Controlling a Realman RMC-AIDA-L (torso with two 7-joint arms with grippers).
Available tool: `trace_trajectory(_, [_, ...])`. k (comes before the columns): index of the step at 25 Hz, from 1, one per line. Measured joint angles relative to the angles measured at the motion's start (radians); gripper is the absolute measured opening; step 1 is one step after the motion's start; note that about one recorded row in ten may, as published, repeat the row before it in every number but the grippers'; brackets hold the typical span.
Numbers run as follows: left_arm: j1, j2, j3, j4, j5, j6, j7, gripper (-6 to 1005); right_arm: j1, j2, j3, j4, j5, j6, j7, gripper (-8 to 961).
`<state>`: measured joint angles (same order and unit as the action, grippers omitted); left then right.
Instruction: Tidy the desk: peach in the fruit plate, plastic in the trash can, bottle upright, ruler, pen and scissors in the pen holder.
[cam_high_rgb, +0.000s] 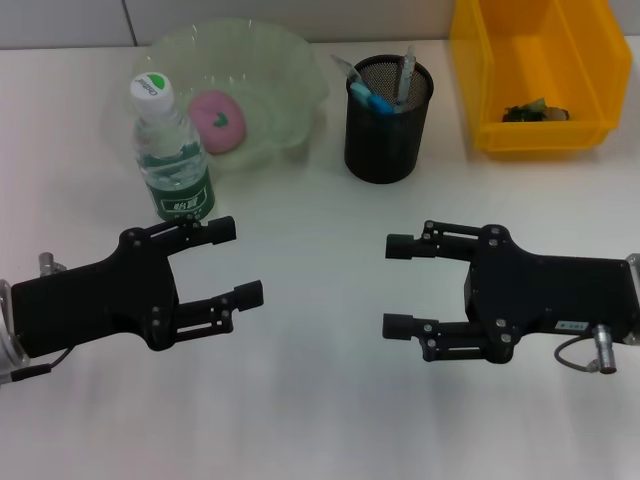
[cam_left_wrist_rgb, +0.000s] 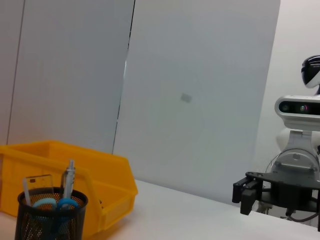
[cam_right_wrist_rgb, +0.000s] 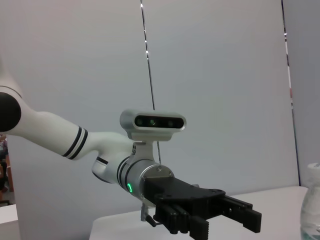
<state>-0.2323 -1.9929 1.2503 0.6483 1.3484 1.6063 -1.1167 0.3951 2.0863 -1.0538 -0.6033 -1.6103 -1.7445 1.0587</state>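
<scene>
The pink peach (cam_high_rgb: 218, 120) lies in the pale green fruit plate (cam_high_rgb: 290, 70). In front of the plate stands the bottle (cam_high_rgb: 172, 150), upright, white cap on top; its edge shows as the bottle (cam_right_wrist_rgb: 311, 210). The black mesh pen holder (cam_high_rgb: 388, 130) holds the blue-handled scissors (cam_high_rgb: 374, 99) and the pen (cam_high_rgb: 406, 75); the clear ruler (cam_left_wrist_rgb: 37, 187) stands in it too. Dark plastic (cam_high_rgb: 535, 112) lies in the yellow trash can (cam_high_rgb: 470, 60). My left gripper (cam_high_rgb: 238, 262) is open and empty just in front of the bottle. My right gripper (cam_high_rgb: 397, 286) is open and empty, facing it.
The white desk runs to a grey wall behind. The trash can (cam_left_wrist_rgb: 75, 175) sits at the back right, close to the pen holder (cam_left_wrist_rgb: 47, 215). A bare stretch of desk separates the two grippers.
</scene>
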Motion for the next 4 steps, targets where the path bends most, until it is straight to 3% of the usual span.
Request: trace_trajectory(4, [0.001, -0.001, -0.002, -0.001, 0.0, -0.004, 0.001, 802, 0.012, 0.0, 0.0, 0.007, 0.0, 0.012, 0.0, 760])
